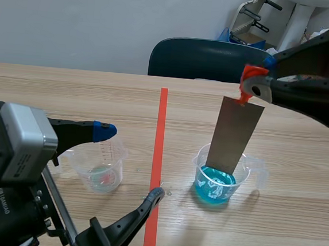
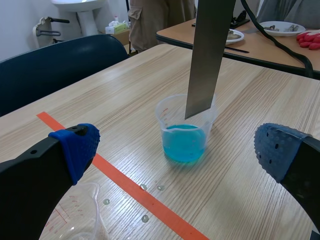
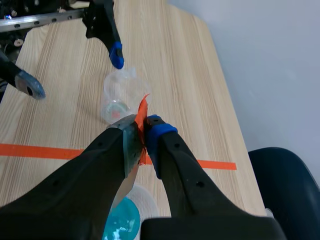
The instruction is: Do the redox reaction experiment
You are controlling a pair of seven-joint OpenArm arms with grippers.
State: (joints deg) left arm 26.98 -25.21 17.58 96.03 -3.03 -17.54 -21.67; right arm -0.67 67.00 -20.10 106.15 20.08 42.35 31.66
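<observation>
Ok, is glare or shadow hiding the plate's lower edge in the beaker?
Scene view: white glints on the blue liquid, metal plate edge readable. Left wrist view: no glare, edge plain at the beaker mouth. Right wrist view: right gripper hides it.

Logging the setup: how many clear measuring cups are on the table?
2. One measuring cup holding blue liquid stands right of the tape line, the metal strip reaching into it; the other cup, nearly empty, stands left of the line.

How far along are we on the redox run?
Done: blue solution is in the beaker; the right hand is shut on the metal strip. In hand: the strip's end sits in the beaker's mouth, apparently just above the solution. Left: dipping it. The left hand is open.
</observation>
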